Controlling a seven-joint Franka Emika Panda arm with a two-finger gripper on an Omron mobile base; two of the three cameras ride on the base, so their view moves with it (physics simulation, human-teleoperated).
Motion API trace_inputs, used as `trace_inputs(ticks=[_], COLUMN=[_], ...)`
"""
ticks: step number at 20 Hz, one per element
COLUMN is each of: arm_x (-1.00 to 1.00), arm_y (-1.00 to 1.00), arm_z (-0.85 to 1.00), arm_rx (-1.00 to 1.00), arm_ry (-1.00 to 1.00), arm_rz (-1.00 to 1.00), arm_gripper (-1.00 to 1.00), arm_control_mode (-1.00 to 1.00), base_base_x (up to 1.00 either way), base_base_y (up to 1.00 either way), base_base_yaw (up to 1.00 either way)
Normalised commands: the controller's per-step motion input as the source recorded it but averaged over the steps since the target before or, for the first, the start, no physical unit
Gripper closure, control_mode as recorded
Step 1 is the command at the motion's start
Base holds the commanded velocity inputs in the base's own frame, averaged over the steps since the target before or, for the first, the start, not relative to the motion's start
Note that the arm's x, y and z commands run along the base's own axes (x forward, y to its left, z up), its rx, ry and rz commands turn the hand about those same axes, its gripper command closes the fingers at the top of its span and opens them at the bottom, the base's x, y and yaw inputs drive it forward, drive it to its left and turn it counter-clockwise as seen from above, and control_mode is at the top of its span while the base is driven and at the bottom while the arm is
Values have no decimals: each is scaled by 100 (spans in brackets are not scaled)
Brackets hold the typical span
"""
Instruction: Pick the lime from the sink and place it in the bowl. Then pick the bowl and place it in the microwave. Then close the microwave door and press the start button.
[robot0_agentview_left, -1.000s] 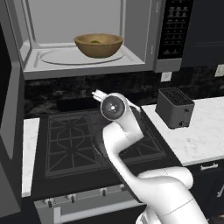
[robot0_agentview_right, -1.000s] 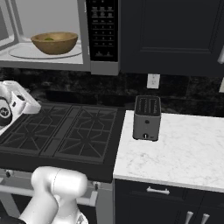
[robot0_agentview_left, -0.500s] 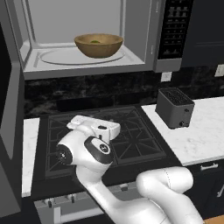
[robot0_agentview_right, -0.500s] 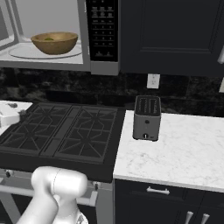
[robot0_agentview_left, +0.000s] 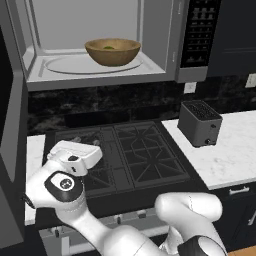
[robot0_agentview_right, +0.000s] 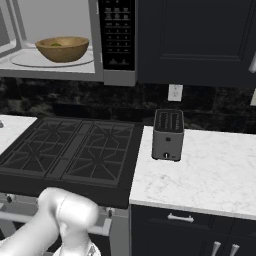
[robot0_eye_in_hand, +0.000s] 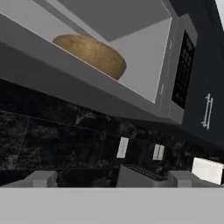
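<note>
Bowl: wooden bowl (robot0_agentview_left: 112, 51) sat upright, rim up, on the turntable plate (robot0_agentview_left: 75, 64) inside the microwave (robot0_agentview_left: 160, 40), right of plate centre; round, so no long axis.
Lime: small green bit (robot0_agentview_left: 108, 48) showed just above the bowl's rim, inside it; also seen in right base view (robot0_agentview_right: 56, 44). Too little visible to tell how it pointed.
Bowl, hand view: seen from below as a brown dome (robot0_eye_in_hand: 91, 51) behind the microwave's lower front edge.
Door: microwave door (robot0_agentview_left: 11, 125) stood swung open at far left of left base view, dark frame edge-on.
Panel: dark button panel (robot0_agentview_left: 199, 30) on microwave's right side, facing the room.
Fingers: spread wide, nothing between them; grey tips low in hand view, gripper (robot0_eye_in_hand: 111, 178) aimed up toward microwave & backsplash.
Change: vs 1 s ago arm had dropped from mid-height over the stove to low front-left; wrist (robot0_agentview_left: 72, 159) now hung over stove's front-left corner. Bowl & lime unmoved.
Around: black stove (robot0_agentview_left: 120, 155) below microwave; grey toaster (robot0_agentview_left: 200, 123) on white marble tabletop (robot0_agentview_left: 235, 150) right of stove; wall outlet (robot0_agentview_right: 174, 92) behind the toaster.
In the way: nothing between door & microwave opening; arm sat below the door's level.
</note>
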Motion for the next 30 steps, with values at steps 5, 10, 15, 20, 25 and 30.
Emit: trace_inputs(ticks=[5, 10, 15, 20, 25, 30], arm_x=[-8, -34, -47, -44, -15, -8], arm_y=[100, 82, 61, 35, 22, 13], arm_z=[11, 47, 57, 37, 11, 11], arm_rx=[-28, -28, -27, -21, -14, -9], arm_ry=[-23, -22, -27, -24, -19, -14], arm_rz=[-14, -19, -21, -15, -6, -1], arm_gripper=[-100, -100, -100, -100, -100, -100], arm_control_mode=[-100, -100, -100, -100, -100, -100], base_base_x=[0, 0, 0, 0, 0, 0], base_base_y=[0, 0, 0, 0, 0, 0], base_base_yaw=[0, 0, 0, 0, 0, 0])
